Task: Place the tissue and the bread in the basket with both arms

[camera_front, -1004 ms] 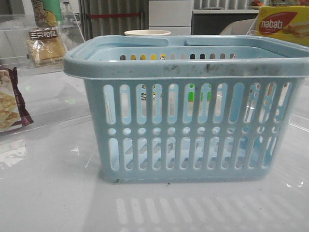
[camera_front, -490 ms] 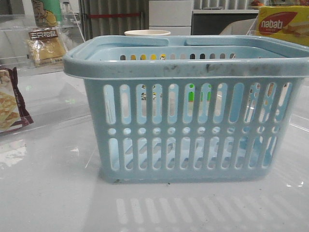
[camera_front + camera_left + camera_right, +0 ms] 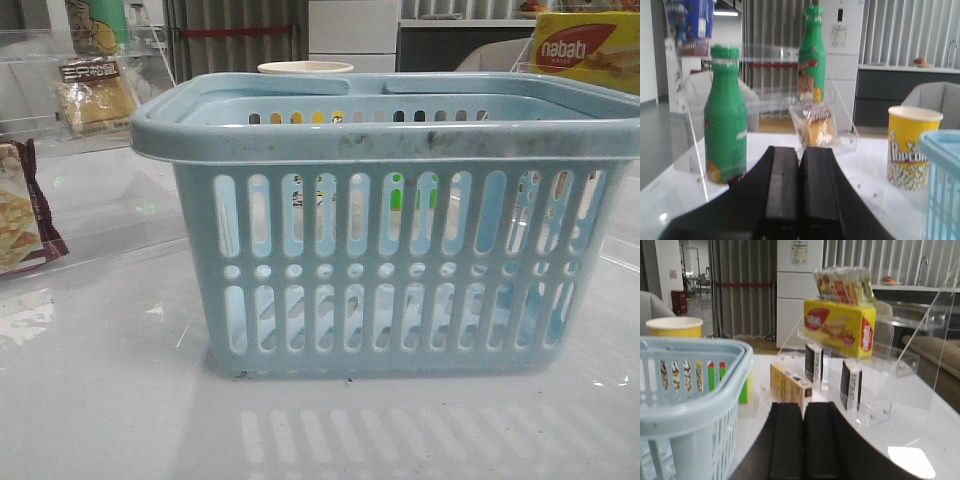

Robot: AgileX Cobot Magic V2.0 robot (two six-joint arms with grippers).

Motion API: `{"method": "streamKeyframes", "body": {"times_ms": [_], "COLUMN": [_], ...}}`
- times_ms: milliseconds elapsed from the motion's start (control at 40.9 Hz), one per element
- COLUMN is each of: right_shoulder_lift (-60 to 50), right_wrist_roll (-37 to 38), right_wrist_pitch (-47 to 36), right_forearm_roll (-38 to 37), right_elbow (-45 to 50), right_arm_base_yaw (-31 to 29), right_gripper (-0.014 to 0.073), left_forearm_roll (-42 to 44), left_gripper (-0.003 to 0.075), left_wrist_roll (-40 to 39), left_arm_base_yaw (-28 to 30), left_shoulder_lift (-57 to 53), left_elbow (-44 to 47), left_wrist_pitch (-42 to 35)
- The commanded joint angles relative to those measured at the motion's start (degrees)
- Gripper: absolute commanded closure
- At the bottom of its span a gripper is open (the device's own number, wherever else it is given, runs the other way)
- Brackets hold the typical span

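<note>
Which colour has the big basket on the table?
The basket is light blue, seen best in the front view.

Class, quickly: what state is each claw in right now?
Left claw: closed, holding nothing.
Right claw: closed, holding nothing.

Room backdrop — grey vertical-ribbed curtain [image 3: 235,38] at 12 o'clock in the front view, white cabinet [image 3: 352,35] just beside it toward 1 o'clock. Glossy white table [image 3: 110,400] throws bright reflections. Grey armchair [image 3: 932,102] and dark counter [image 3: 880,95] — vertical blinds [image 3: 910,30] above — in the left wrist view.
</note>
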Motion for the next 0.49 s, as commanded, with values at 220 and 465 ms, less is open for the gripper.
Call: {"method": "streamKeyframes", "body": {"times_ms": [220,465], "right_shoulder_lift": [2.93,14.28], "right_wrist_roll": [-0.26,-0.26], "right_wrist_pitch": [4.97,19.94], "right_forearm_roll": [-0.26,-0.27], "right_elbow": [-22.83,-39.09], "right_arm_base_yaw": [0.10,0.10], "right_gripper": [0.0540,0.0540], "left_forearm_roll": [1.64,1.64], "left_gripper": [0.0630,0.0630], "left_wrist_roll": [-0.75,-0.75], "left_arm_base_yaw": [0.04,0.04], "left_shoulder_lift": [1.96,11.83], "left_elbow": [-21.99,-37.27], "left_wrist_pitch": [2.51,15.45]}}
